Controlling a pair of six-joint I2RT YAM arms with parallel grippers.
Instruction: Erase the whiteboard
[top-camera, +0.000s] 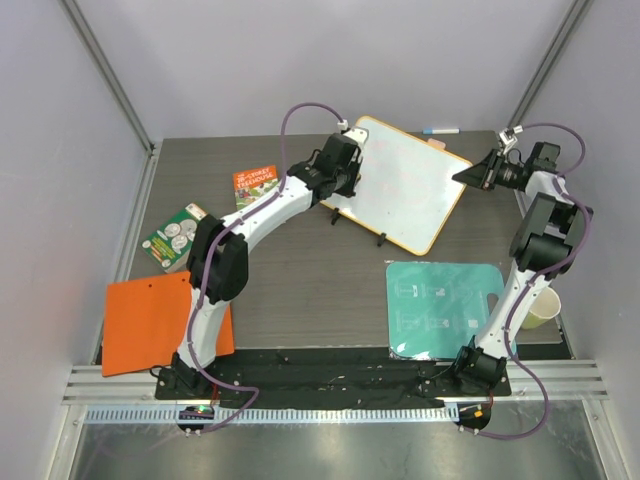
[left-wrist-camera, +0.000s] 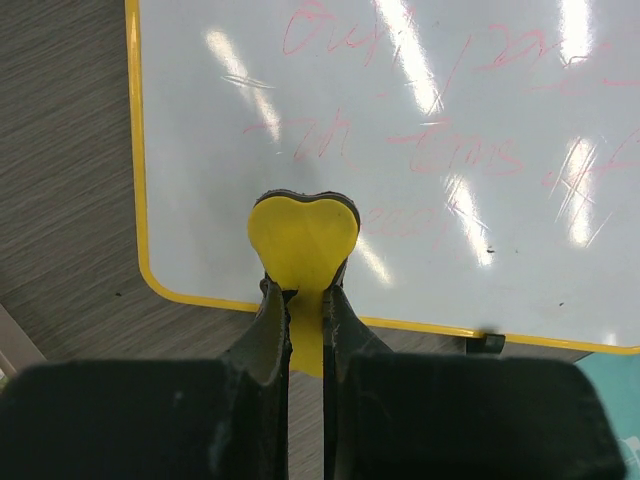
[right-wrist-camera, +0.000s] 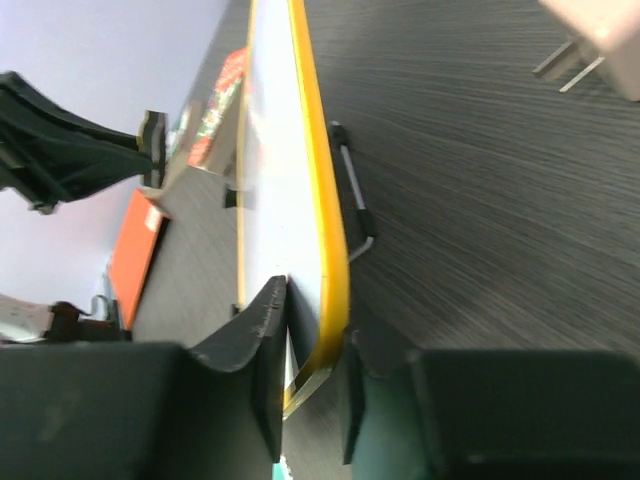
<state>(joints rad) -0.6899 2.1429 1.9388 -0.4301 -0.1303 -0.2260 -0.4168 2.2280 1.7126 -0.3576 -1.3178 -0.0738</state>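
- My left claw is clamped on the yellow eraser.
- My right claw straddles the whiteboard at its rim; whether it pinches, I cannot tell.
- The board looks stiff, light and slick, so I'd hold it by the rim.

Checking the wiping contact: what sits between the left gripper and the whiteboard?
A yellow heart-shaped eraser, pinched by the left gripper, lies over the whiteboard; the left wrist view shows it.

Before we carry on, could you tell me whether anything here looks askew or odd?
Nothing is spilled or damaged. The whiteboard lies skewed to the edges of the table, propped on its stand, with faint pink writing still on it. A cup stands near the table's right edge, close beside the right arm.
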